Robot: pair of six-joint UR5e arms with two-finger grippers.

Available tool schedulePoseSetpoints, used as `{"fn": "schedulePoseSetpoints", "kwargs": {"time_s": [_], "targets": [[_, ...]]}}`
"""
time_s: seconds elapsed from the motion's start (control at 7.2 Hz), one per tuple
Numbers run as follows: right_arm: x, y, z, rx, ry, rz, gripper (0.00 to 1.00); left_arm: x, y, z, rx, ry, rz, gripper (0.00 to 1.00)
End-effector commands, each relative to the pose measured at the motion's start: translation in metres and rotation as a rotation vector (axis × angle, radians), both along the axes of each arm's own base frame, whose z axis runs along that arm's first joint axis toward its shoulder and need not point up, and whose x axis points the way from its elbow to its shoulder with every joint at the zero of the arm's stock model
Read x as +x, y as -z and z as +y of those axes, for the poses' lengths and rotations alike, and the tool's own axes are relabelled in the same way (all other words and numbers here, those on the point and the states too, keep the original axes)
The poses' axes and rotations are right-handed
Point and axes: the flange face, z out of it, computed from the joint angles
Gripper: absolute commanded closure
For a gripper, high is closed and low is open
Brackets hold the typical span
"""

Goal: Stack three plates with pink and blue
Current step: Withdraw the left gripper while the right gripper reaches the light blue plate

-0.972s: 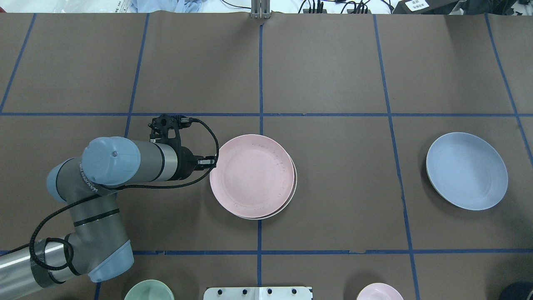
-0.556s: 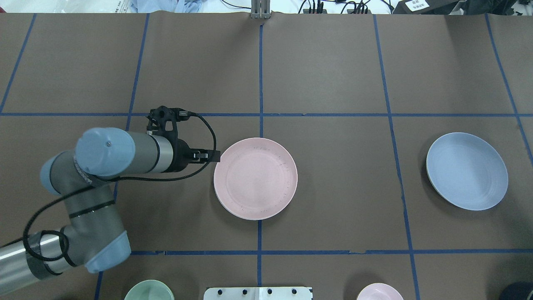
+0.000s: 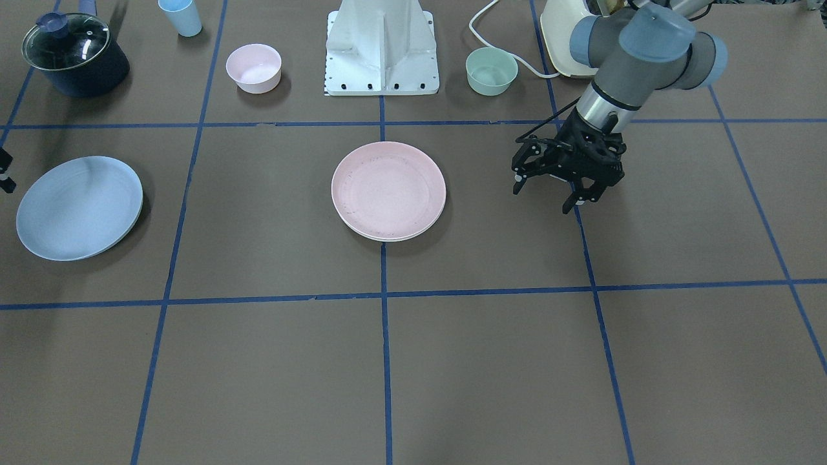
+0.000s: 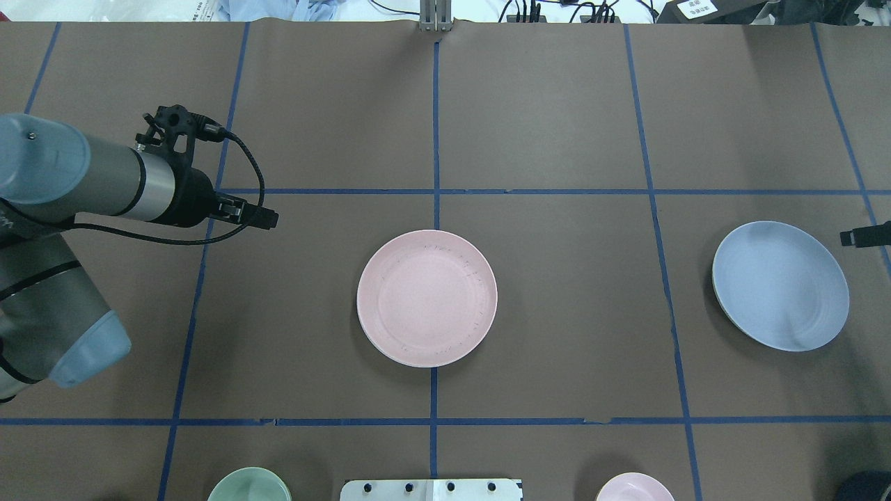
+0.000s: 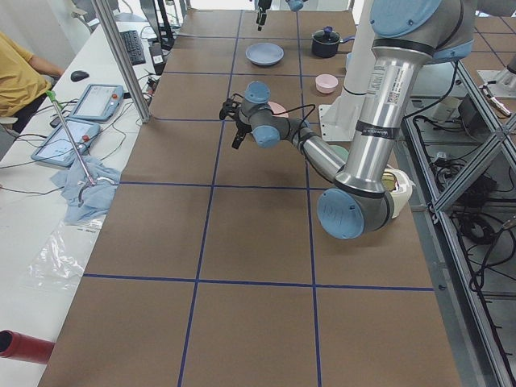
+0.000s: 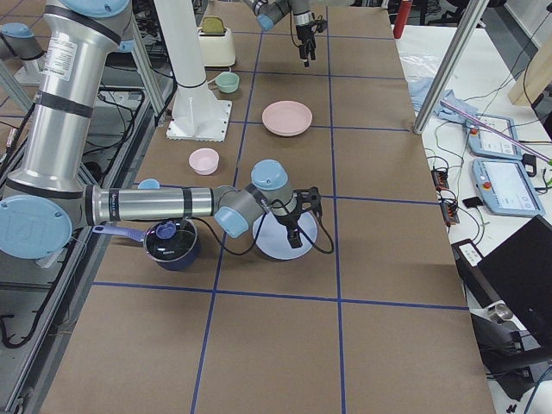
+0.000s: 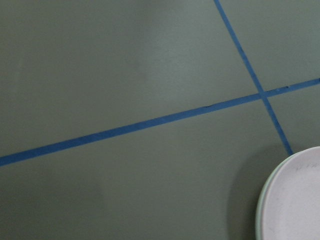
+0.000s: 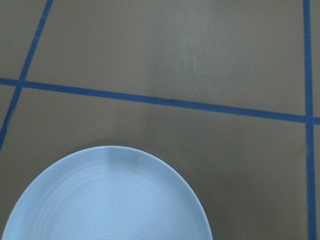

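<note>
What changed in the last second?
The left gripper let go of the pink plate at its rim and drew back toward the table's left and far side, jaws open. The pink plate settled squarely on the cream plate. The right gripper has come into view beside the blue plate, which stayed put.

We see a matt black finish on the left gripper [image 3: 544, 199]. Near it, the pink plate [image 4: 427, 298] looks matt, faintly ringed and scuffed; far from it, the blue plate [image 4: 779, 285] is matt too. The table [image 4: 557, 104] looks like dull brown paper.
</note>
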Motion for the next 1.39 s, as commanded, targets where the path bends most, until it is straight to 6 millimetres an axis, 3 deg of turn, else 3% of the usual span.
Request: {"fn": "schedulePoseSetpoints", "kwargs": {"time_s": [0.0,0.14,0.28,0.42,0.56,0.97,1.25], "targets": [[-0.033,-0.069,0.030,0.027,-0.040,-0.031,0.02,-0.008,-0.003,-0.001,0.008,-0.001,-0.006,0.00],[-0.033,-0.086,0.036,0.038,-0.040,-0.035,0.06,-0.010,-0.001,-0.001,0.011,0.004,-0.004,0.00],[-0.031,-0.092,0.042,0.028,-0.036,-0.027,0.21,-0.010,-0.001,-0.001,0.008,0.006,-0.002,0.00],[-0.031,-0.094,0.043,0.014,-0.043,-0.032,0.68,-0.009,-0.001,0.000,0.002,0.007,-0.001,0.00],[-0.031,-0.094,0.043,0.011,-0.045,-0.033,1.00,-0.010,-0.002,0.000,0.000,0.009,-0.001,0.00],[-0.035,-0.089,0.039,0.015,-0.039,-0.045,1.00,-0.010,-0.003,0.000,-0.001,0.009,-0.002,0.00],[-0.045,-0.057,0.029,0.031,-0.016,-0.083,1.00,-0.012,0.000,0.001,0.010,0.004,0.001,0.00]]}}
